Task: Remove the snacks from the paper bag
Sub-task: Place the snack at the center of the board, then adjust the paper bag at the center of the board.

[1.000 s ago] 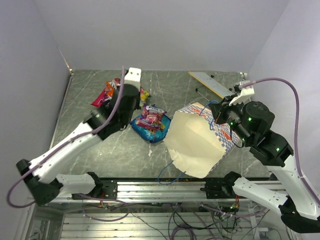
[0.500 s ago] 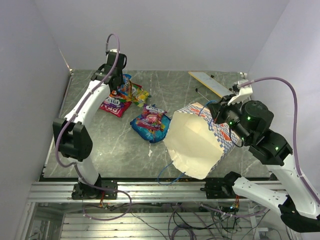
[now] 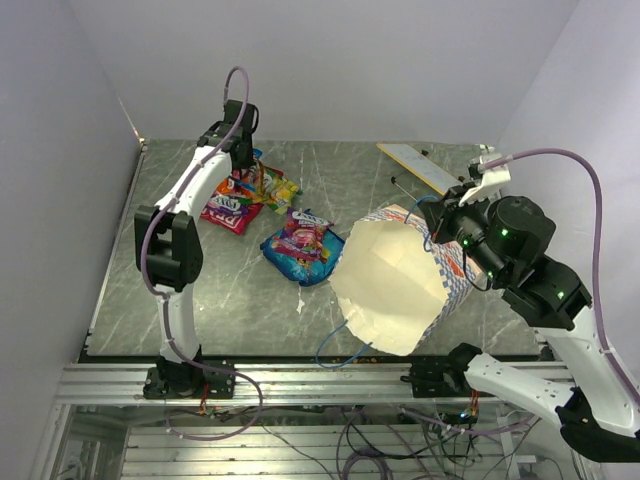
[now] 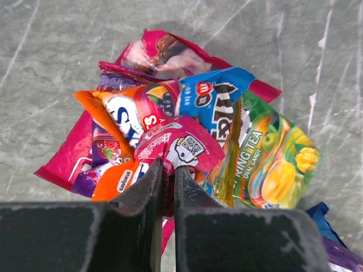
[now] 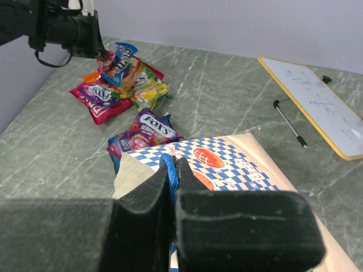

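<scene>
My left gripper [image 3: 241, 168] [image 4: 168, 170] hangs over a heap of snacks [image 3: 245, 195] at the back left. Its jaws are shut on a small pink-red packet [image 4: 181, 146] on top of the heap. Around it lie a yellow-green packet [image 4: 275, 164], a small blue packet [image 4: 212, 102] and a red-pink one [image 4: 164, 54]. A larger blue packet [image 3: 300, 248] [image 5: 144, 133] lies beside the paper bag [image 3: 395, 285] with a purple-pink one on top of it. The bag lies on its side with its mouth towards the near edge. My right gripper [image 3: 440, 225] [image 5: 173, 167] is shut on its blue string handle [image 5: 168, 170].
A flat board with a yellow rim [image 3: 425, 168] [image 5: 320, 105] lies at the back right behind the bag. A loose blue string [image 3: 340, 350] trails from the bag towards the table's near edge. Walls stand close on the left and the back.
The left arm has come down and back from its raised position high over the table, and its gripper now stands over the snack heap. The right gripper has kept its hold on the handle.
</scene>
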Controlling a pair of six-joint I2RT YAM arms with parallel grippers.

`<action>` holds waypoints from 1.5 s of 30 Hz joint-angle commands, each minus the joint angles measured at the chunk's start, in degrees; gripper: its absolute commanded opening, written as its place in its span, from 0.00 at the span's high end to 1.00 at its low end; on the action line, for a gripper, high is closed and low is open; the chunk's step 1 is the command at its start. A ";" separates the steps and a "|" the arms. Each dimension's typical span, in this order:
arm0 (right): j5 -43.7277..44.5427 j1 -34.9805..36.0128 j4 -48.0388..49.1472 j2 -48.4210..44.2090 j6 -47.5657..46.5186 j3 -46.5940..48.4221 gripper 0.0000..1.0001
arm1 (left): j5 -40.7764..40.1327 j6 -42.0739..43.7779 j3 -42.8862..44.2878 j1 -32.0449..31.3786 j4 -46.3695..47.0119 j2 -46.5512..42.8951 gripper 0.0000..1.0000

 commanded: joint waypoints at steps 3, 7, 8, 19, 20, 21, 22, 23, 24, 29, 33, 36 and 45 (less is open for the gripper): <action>0.99 0.03 -1.35 -0.01 -0.54 2.37 1.00 | 1.60 0.33 1.96 1.15 -0.19 3.98 0.87; 1.48 0.02 -1.87 -0.48 -0.19 2.60 1.00 | 0.85 -0.01 0.36 1.54 0.73 4.44 0.76; 1.48 0.04 -1.90 -0.61 -0.06 2.60 1.00 | 0.51 -0.48 1.14 1.59 -0.30 4.63 0.73; 0.15 0.00 -1.50 -0.49 2.17 1.90 1.00 | 1.64 -6.91 1.71 1.09 -2.91 -3.82 0.08; -0.31 0.02 -1.50 -0.19 2.27 1.97 1.00 | 2.41 -7.71 1.25 0.36 -2.90 -5.19 0.04; -0.62 0.00 -1.58 0.13 2.39 2.22 1.00 | 2.90 -8.32 0.61 -0.38 -2.62 -6.77 0.02; -1.01 -0.01 -1.74 0.62 2.68 2.62 1.00 | 3.12 -8.71 -0.41 -1.37 -2.28 -8.34 0.02; -1.49 0.04 -2.06 1.15 3.05 3.27 1.00 | 3.38 -9.02 -1.50 -2.30 -2.11 -9.86 0.02; -2.00 0.05 -2.36 1.86 3.63 4.20 1.00 | 3.71 -9.38 -2.67 -3.22 -2.02 -11.40 0.02; -3.77 0.03 -2.74 5.65 8.18 10.41 1.00 | 4.94 -10.83 -10.47 -6.28 -1.70 -19.89 0.02; -4.24 0.00 0.26 7.62 8.82 12.71 1.00 | 6.10 -11.02 -15.33 -7.01 -2.94 -26.35 0.03; -1.45 0.04 0.73 8.45 8.21 13.23 1.00 | 6.52 -10.48 -17.63 -7.19 -4.13 -29.94 0.03; 27.31 -0.25 -6.69 9.01 9.81 6.36 1.00 | 8.04 -9.79 -18.05 -7.28 -8.47 -35.99 0.03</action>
